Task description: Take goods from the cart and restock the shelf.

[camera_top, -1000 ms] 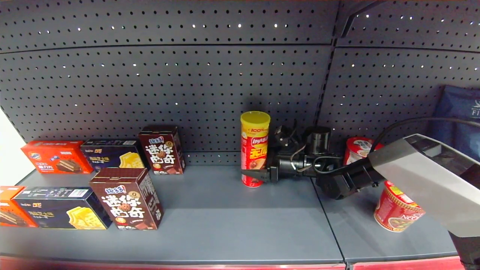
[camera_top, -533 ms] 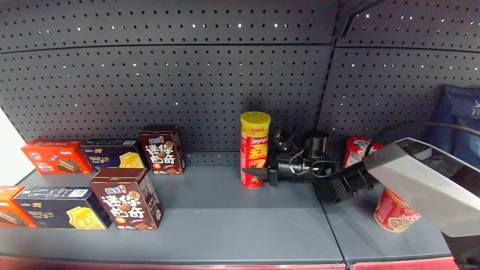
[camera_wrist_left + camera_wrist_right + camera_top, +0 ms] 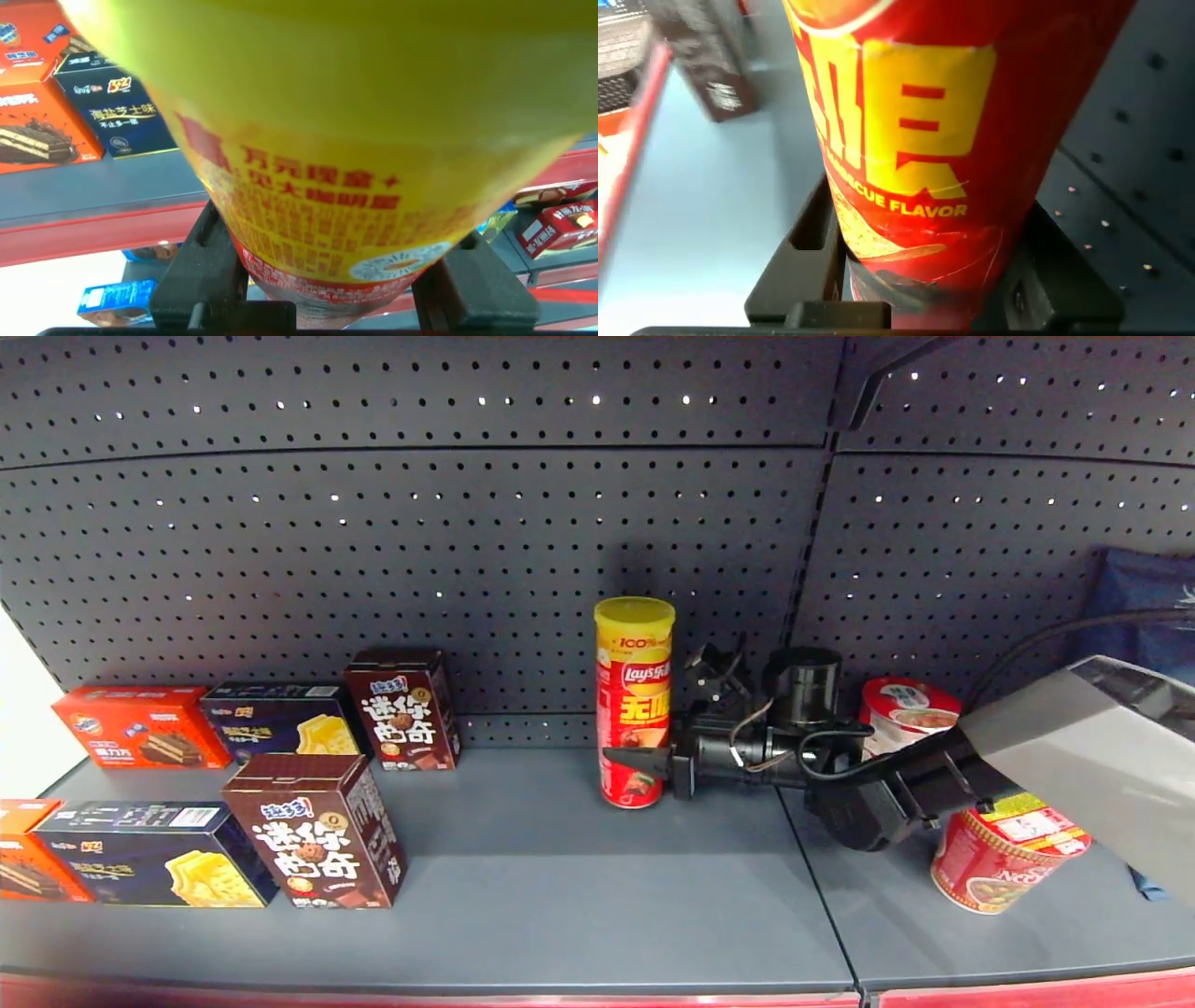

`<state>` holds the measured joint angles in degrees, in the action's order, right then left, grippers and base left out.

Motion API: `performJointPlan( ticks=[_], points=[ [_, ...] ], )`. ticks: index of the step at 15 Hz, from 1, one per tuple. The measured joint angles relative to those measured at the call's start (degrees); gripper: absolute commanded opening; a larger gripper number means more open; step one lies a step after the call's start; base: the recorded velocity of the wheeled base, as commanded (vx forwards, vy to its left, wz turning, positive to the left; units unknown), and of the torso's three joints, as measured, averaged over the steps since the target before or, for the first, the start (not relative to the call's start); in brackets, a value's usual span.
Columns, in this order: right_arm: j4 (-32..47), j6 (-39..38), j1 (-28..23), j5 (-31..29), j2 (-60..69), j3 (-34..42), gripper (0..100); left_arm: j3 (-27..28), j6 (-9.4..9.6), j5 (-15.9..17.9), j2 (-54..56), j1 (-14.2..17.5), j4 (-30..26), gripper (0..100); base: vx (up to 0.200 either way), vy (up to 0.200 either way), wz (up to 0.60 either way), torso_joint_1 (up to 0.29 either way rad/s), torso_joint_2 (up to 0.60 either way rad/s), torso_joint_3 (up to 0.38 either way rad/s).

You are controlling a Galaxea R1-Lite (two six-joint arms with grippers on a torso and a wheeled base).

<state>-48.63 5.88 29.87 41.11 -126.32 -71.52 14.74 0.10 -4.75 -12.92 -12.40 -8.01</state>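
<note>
Chip can [image 3: 634, 700] — slightly forward; top higher

Head view dim-ish, light from front; soft shadow of chips can [image 3: 634, 700] falls on pegboard [image 3: 373, 569], bright pinpricks thru its holes, white glare at far left edge. Panel lines bow w/ wide-angle distortion.

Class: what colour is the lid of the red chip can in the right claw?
Yellow: the lid shows best in the head view.
</note>
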Motion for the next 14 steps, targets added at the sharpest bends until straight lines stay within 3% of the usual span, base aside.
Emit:
performJointPlan(
  ticks=[4, 8, 10, 14],
  points=[
    [2.5, 0.0, 4.3, -9.3, 9.0, 8.9, 0, 0.4, 0.11, -0.4, 0.8, 0.1, 0.1, 0, 0.0, 0.0, 0.0, 0.0, 0.0, 0.0],
    [8.7, -3.0, 11.7, -29.0, 19.0, 17.2, 0, 2.7, 0.15, -1.4, 1.0, 0.6, 0.1, 0, 0.0, 0.0, 0.0, 0.0, 0.0, 0.0],
    [6.2, -4.9, 13.4, -31.2, 22.2, 20.9, 0, 2.9, 0.17, -2.4, 1.0, 0.9, 0.1, 0, 0.0, 0.0, 0.0, 0.0, 0.0, 0.0],
    [-7.4, -5.0, 13.5, -31.5, 23.6, 29.2, 0, 3.4, 0.22, -3.0, 0.9, 2.7, 0.1, 0, 0.0, 0.0, 0.0, 0.0, 0.0, 0.0]
  ],
)
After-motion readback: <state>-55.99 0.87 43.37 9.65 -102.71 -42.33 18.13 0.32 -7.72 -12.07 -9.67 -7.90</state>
